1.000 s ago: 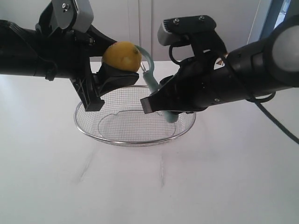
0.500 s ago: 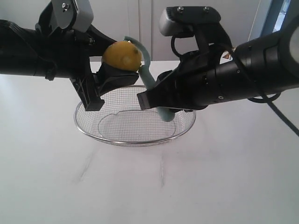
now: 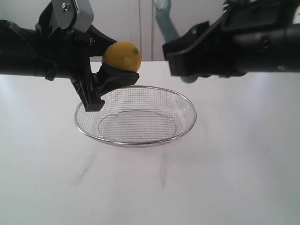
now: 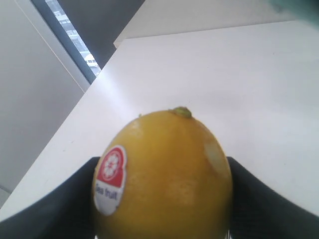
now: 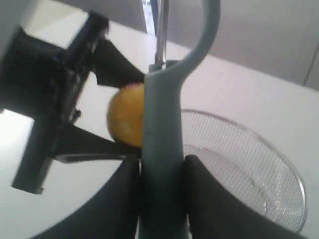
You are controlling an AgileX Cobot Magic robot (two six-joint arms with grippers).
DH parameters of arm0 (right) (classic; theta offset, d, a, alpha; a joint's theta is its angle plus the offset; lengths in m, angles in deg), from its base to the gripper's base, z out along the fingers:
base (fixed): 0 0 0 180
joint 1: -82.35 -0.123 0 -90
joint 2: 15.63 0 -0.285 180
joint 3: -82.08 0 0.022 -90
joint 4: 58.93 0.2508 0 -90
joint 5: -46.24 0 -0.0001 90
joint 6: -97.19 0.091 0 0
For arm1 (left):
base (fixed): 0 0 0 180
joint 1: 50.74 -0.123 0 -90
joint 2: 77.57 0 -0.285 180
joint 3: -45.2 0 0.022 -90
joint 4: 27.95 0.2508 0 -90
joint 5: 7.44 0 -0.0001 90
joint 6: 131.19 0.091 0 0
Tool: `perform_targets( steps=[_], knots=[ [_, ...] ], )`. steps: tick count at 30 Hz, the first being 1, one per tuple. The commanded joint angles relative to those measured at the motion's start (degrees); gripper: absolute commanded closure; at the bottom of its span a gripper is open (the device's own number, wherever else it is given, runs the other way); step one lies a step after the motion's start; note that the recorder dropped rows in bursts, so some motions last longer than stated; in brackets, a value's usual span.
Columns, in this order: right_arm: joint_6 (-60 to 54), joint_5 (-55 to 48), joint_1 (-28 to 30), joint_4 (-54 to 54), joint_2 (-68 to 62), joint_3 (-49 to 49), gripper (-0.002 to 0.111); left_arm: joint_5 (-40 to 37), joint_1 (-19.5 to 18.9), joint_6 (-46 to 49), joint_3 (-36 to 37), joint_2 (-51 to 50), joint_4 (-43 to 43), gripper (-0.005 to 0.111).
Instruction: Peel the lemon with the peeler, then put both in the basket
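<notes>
Right pincer (image 5: 160, 191) aloft, seemingly level

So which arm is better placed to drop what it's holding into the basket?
Probably left: the left gripper holds the lemon high over the basket, while the right gripper holds the peeler higher up.

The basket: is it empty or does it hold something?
Empty: only bare mesh shows inside the basket; the lemon and the peeler are held in the air.
</notes>
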Motion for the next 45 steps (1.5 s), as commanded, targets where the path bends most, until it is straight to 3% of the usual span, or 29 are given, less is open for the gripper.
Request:
perform_targets(
  steps=[1, 9, 31, 45],
  knots=[
    [4.6, 1.44, -0.28, -5.85, 9.29, -0.45, 0.108, -0.62, 0.31, -0.12, -0.06, 0.74, -1.34, 0.107],
    [16.67, -4.13, -0.28, -18.12, 13.79, -0.7, 0.108, -0.62, 0.31, -0.12, -0.06, 0.74, -1.34, 0.107],
    [17.18, -4.68, -0.28, -18.52, -8.06, -0.7, 0.108, -0.62, 0.31, -0.12, -0.06, 0.74, -1.34, 0.107],
    [17.18, -4.68, -0.28, -18.55, -9.05, -0.7, 0.108, -0.52, 0.21, -0.12, -0.06, 0.74, -0.73, 0.107]
  ],
)
